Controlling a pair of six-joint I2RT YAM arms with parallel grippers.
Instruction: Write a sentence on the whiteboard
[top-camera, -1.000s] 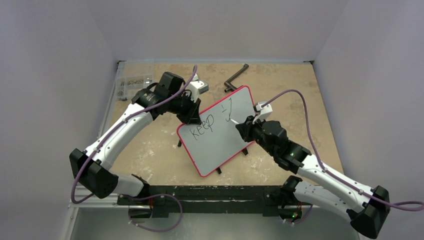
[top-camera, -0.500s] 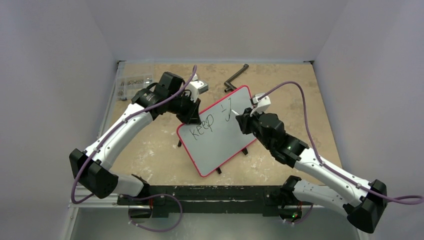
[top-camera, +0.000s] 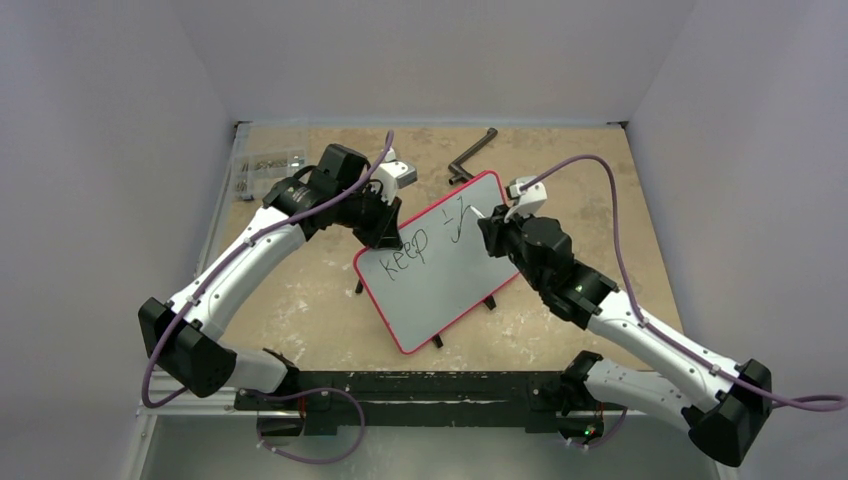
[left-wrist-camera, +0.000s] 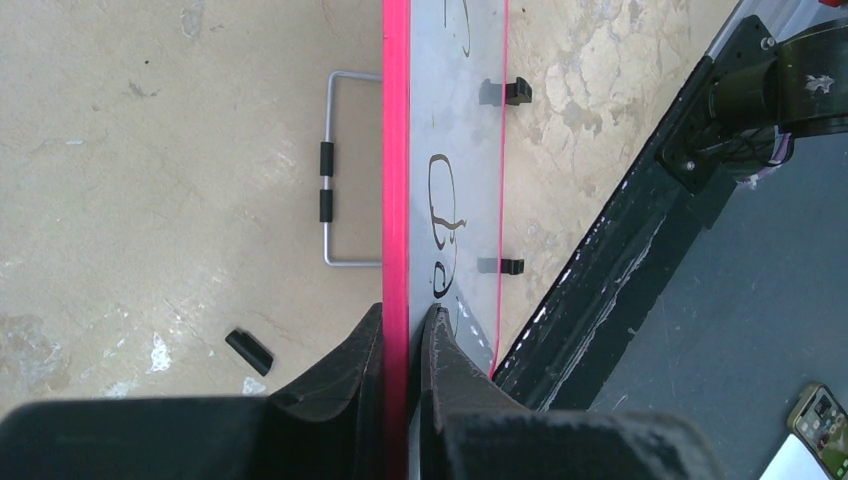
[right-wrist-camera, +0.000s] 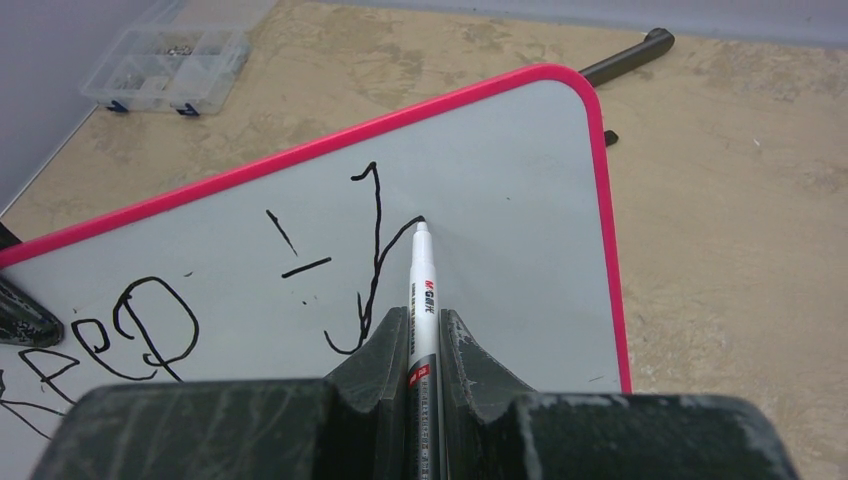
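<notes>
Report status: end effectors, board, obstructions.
Left end effector clamped on whiteboard rim. Right end effector grips marker, tip on board. Sentence: "keep" done, second word started. Nothing blocking pen.

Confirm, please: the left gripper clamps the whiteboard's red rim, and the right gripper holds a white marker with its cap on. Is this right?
Only the cap is wrong. The right wrist view shows the marker uncapped, its bare tip at a black stroke on the whiteboard. The rest stands: left gripper on the red rim, right gripper holding the marker.

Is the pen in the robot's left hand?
No, the right gripper holds the marker; the left gripper pinches the whiteboard rim.
</notes>
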